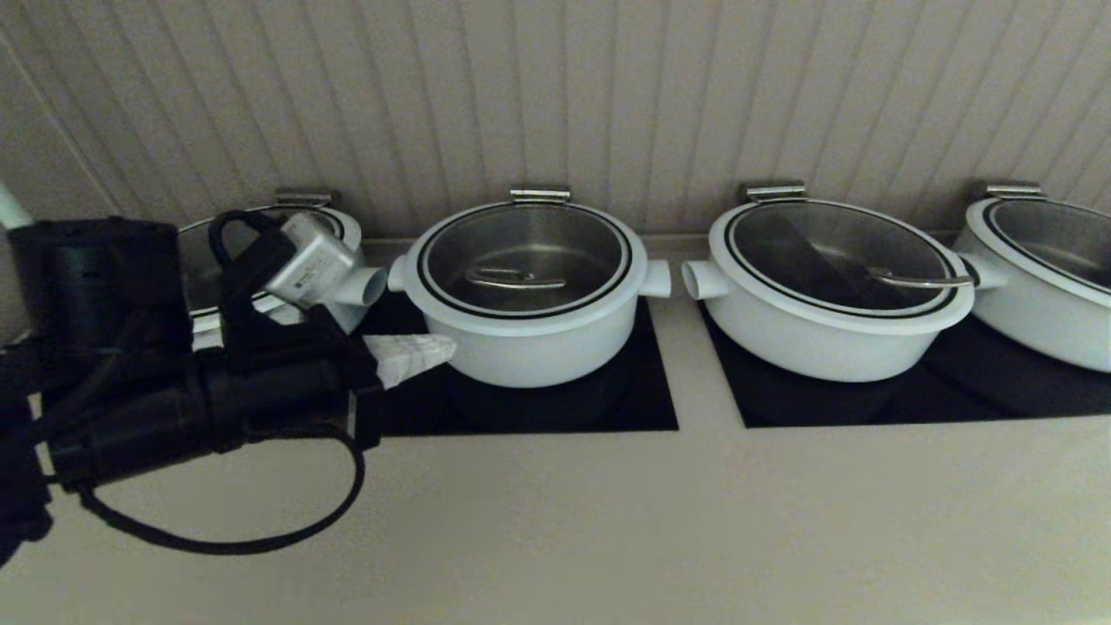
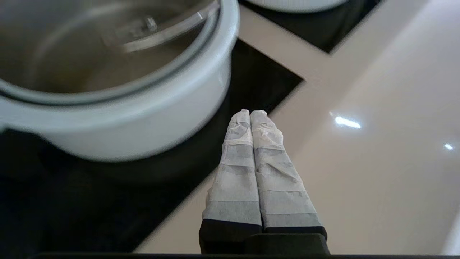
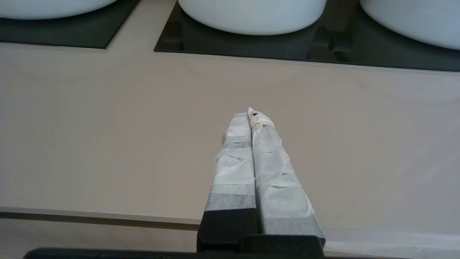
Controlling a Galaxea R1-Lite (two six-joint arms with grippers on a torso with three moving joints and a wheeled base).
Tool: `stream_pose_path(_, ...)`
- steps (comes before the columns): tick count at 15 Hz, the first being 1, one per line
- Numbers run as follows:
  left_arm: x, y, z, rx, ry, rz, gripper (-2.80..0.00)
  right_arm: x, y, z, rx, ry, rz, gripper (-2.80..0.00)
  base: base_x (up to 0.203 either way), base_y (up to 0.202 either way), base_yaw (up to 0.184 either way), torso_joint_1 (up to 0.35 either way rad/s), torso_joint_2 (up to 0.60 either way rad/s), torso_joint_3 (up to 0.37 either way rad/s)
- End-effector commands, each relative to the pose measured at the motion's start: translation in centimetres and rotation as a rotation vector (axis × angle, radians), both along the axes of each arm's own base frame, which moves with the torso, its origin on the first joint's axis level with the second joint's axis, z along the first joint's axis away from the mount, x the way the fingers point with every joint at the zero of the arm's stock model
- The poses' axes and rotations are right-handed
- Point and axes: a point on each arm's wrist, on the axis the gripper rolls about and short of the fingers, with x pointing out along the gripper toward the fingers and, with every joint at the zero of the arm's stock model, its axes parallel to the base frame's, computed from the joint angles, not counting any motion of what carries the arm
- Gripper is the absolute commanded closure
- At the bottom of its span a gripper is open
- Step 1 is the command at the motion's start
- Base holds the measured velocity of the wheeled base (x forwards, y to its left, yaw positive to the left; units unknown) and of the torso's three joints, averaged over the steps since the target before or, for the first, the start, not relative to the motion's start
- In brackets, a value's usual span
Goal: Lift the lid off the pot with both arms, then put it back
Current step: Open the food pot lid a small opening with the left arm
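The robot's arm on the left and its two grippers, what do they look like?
The left arm is made of hard black segments, with looped black cables and a small silver-white box. The left gripper and right gripper each have black bases and two long fingers bandaged in crinkled white tape.

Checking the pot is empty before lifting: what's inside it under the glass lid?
Through the round glass lid only the deep white pot's bare steel interior shows; its floor beneath the curved steel handle is hidden.
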Motion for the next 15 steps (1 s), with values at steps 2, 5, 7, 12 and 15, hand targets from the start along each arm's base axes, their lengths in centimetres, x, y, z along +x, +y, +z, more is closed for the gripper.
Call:
stream_pose_path(2,2.1,-1.8,-1.1,0.015,0.013,0.007,0.00,0.0,0.0,0.0,-0.001,0.001,0.001,0.00,0.000,0.000,0.000,0.000,0.00,0.000)
stream_pose_path(5,2.7,-2.1,-1.5,0.023,0.027,0.011,0.00,0.0,0.0,0.0,-0.001,0.001,0.001,0.00,0.000,0.000,0.000,0.000,0.00,0.000)
stream_pose_path(7,2.7,-2.2,-1.7,0.025,0.030,0.012,0.00,0.0,0.0,0.0,-0.001,0.001,0.001,0.00,0.000,0.000,0.000,0.000,0.00,0.000)
stream_pose_path(12,3.7,-2.6,-2.3,0.042,0.048,0.037,0.00,0.0,0.0,0.0,-0.001,0.001,0.001,0.00,0.000,0.000,0.000,0.000,0.00,0.000)
stream_pose_path(15,4.7,-3.0,-2.2,0.040,0.043,0.041,0.00,0.0,0.0,0.0,-0.001,0.001,0.001,0.00,0.000,0.000,0.000,0.000,0.00,0.000)
